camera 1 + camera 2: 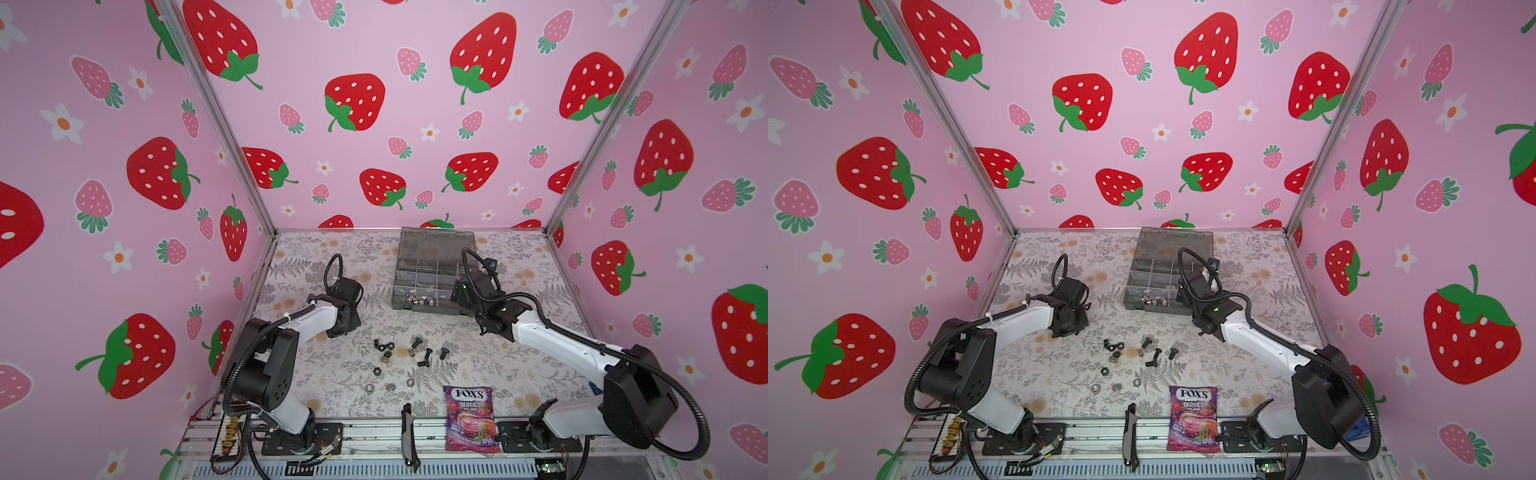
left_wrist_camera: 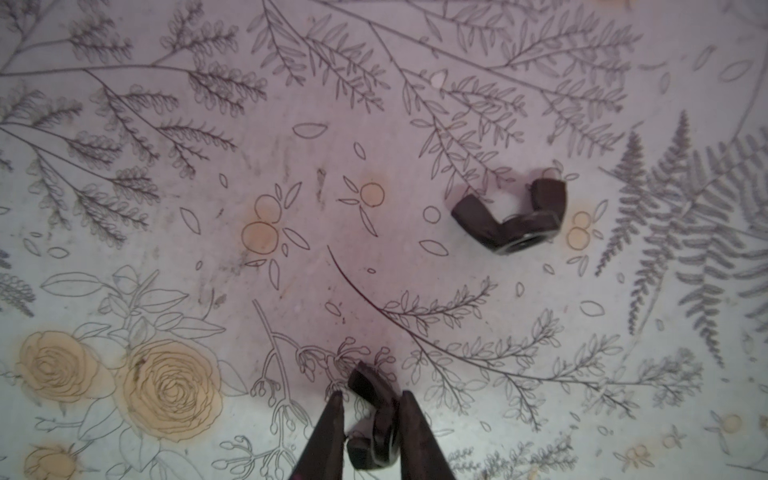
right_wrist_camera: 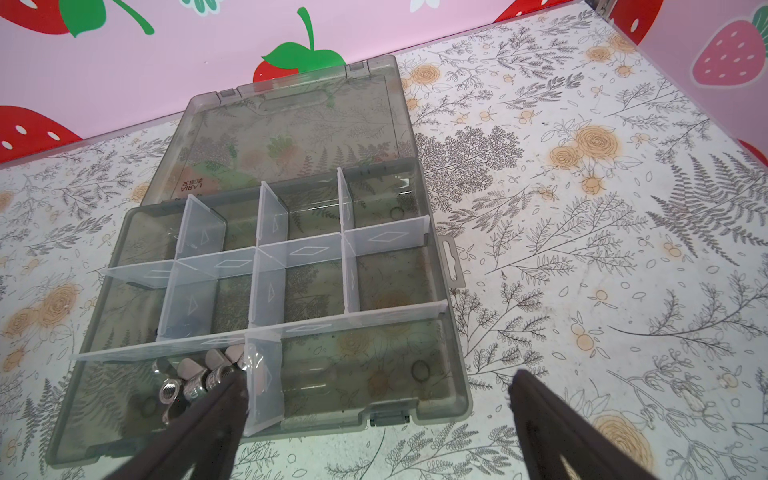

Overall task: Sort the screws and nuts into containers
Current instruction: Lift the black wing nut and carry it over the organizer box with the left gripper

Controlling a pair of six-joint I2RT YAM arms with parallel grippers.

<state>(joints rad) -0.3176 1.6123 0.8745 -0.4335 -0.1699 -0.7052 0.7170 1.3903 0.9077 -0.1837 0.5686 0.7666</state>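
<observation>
Enclosing the floral-print table (image 1: 498, 386) stand pink strawberry-patterned walls (image 1: 374, 41).

Smoky grey box (image 3: 299, 133), black nut (image 2: 374, 395)

We see both top views bright and evenly lit, with only faint shadows on the tabletop (image 1: 498, 374) and wide-angle stretch toward the frame corners. Our left wrist view is dimmer, pink-tinged and soft; the left claw (image 2: 371, 395) is blurred. The right wrist view is crisp.
</observation>
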